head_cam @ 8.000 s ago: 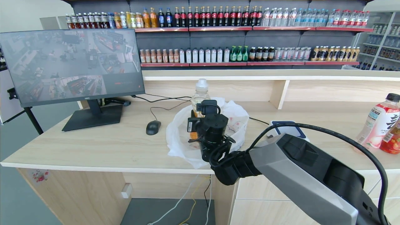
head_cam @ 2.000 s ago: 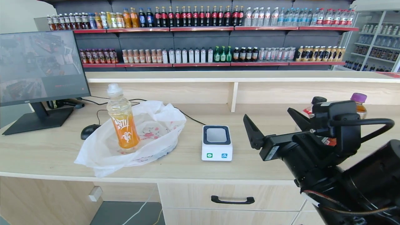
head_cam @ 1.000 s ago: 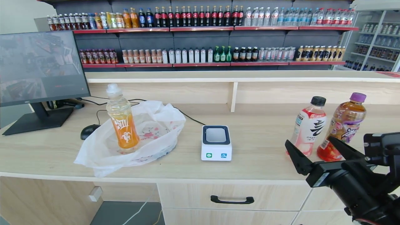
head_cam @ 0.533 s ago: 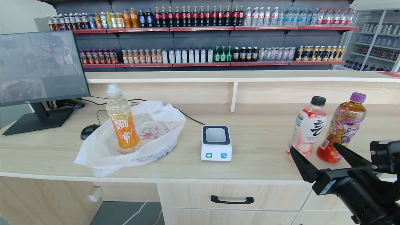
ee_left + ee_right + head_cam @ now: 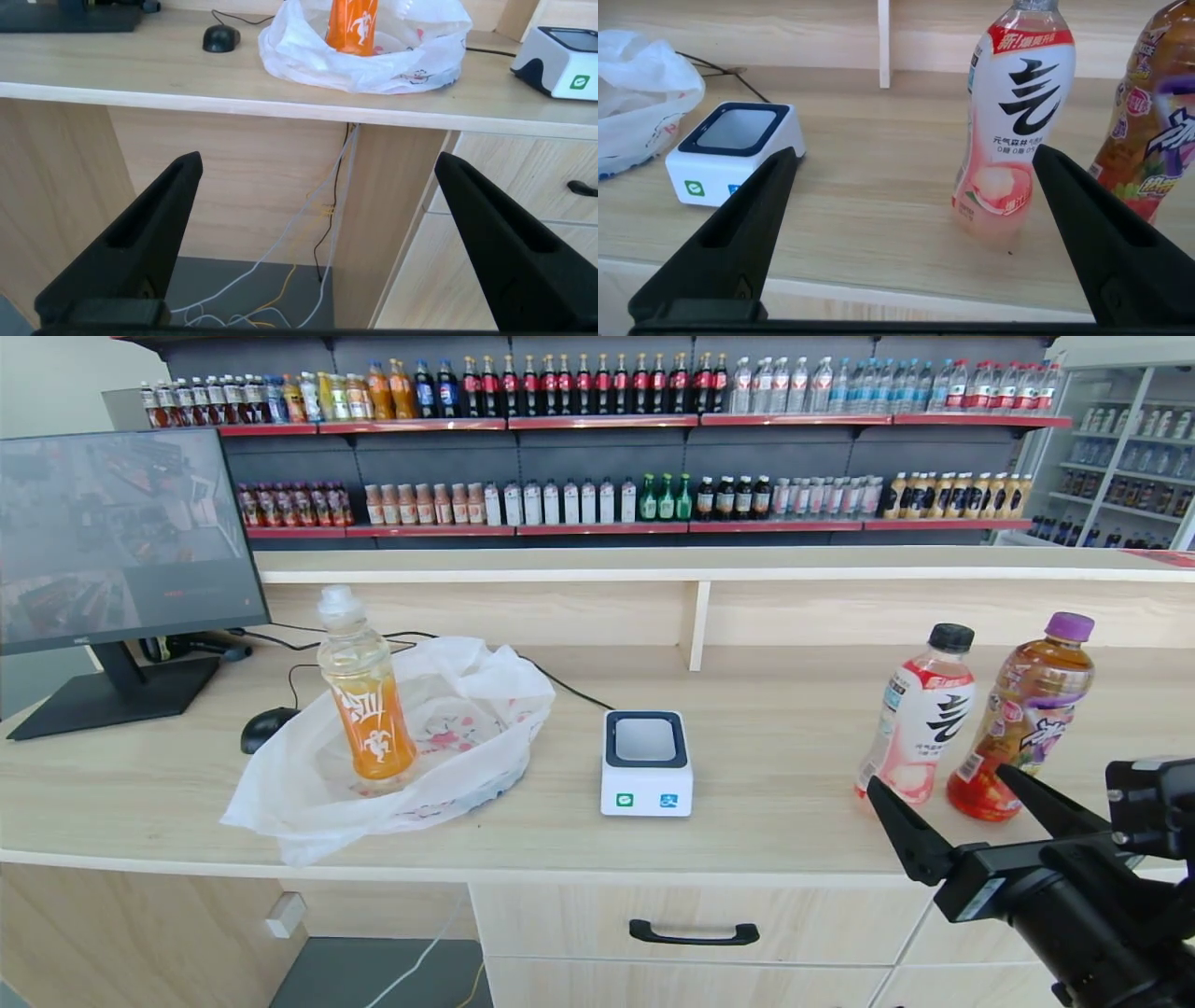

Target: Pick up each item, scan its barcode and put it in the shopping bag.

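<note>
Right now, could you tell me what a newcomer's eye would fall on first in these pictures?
Probably the orange drink bottle standing upright in the white shopping bag on the left of the counter. Next come the pink bottle and the purple-capped bottle, side by side on the right, with the open right gripper on the robot's side of them. The white scanner sits between the bag and those bottles.

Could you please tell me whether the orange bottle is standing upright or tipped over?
Upright: the orange bottle stands cap up, its base inside the white shopping bag.
</note>
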Tool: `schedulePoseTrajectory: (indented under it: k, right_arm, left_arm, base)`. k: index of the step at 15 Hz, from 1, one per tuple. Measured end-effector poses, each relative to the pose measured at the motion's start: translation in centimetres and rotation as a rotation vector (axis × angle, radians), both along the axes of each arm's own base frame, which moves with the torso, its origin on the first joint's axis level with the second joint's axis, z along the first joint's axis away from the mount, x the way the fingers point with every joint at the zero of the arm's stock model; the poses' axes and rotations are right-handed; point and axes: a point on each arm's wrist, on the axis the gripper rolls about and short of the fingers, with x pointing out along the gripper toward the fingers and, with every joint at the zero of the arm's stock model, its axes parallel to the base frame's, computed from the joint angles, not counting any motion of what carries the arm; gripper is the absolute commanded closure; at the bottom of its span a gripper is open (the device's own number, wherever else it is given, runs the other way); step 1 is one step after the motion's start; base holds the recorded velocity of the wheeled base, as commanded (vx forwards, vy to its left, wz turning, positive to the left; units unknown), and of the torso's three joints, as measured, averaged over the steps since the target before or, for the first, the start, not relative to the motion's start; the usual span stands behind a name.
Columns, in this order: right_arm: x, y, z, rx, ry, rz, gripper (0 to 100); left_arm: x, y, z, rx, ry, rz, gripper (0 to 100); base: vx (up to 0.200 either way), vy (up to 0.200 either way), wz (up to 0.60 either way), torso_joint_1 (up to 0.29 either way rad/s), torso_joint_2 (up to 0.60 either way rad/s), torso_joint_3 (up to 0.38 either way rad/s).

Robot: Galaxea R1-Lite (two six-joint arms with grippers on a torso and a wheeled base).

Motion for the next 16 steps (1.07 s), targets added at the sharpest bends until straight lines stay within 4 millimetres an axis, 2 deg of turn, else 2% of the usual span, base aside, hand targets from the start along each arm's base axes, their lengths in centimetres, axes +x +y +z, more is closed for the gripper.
schedulePoseTrajectory:
  k: [2, 11, 16]
  right_arm:
    - [0.02, -0.02, 0.01, -0.001, 0.000, -0.002, 0]
    - [0.22, -0.20, 0.05, -0.005, -0.002, -0.018, 0]
    - [0.17, -0.22, 0.00, -0.005, -0.001, -0.014, 0]
  left_arm:
    - [0.00, 0.00, -0.01, 0.001, 0.001, 0.000, 0]
    - [0.00, 0.00, -0.02, 0.000, 0.001, 0.000, 0]
    - [0.00, 0.00, -0.02, -0.001, 0.001, 0.000, 0]
  base:
    - [0.000, 0.000, 0.00, 0.000, 0.00, 0.000]
    - [0.000, -0.200, 0.00, 0.003, 0.00, 0.003]
    - [0.000, 0.000, 0.00, 0.000, 0.00, 0.000]
